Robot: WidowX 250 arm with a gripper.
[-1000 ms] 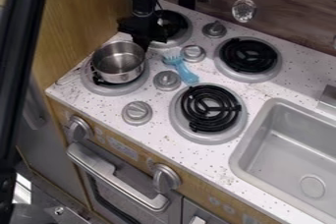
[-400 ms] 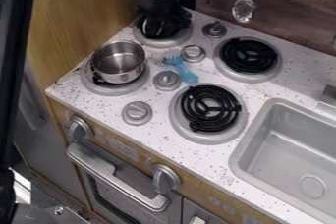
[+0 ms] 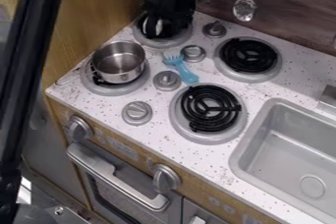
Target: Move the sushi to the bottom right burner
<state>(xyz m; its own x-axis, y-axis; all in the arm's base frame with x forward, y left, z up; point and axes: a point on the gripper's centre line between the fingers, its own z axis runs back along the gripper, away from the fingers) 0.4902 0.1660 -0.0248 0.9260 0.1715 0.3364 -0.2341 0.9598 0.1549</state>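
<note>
The black gripper (image 3: 164,13) hangs at the top of the camera view, over the back left burner, and covers much of that burner's coil. Below and right of it, the bottom right burner (image 3: 210,109) has a black spiral coil in a round grey pan, with nothing on the coil. A small steel pot (image 3: 119,62) sits upright on the front left burner (image 3: 111,89), its inside bare.
A light blue fork-like utensil (image 3: 182,69) lies between the burners among grey knobs (image 3: 166,80). At the back right is another burner (image 3: 248,55). The sink (image 3: 289,144) is at the right. A long black bar (image 3: 26,80) crosses the left side.
From beside the pot's upper right, the gripper has moved up and right over the back left burner. The black bar at the left has shifted. The pot and blue utensil have stayed put.
</note>
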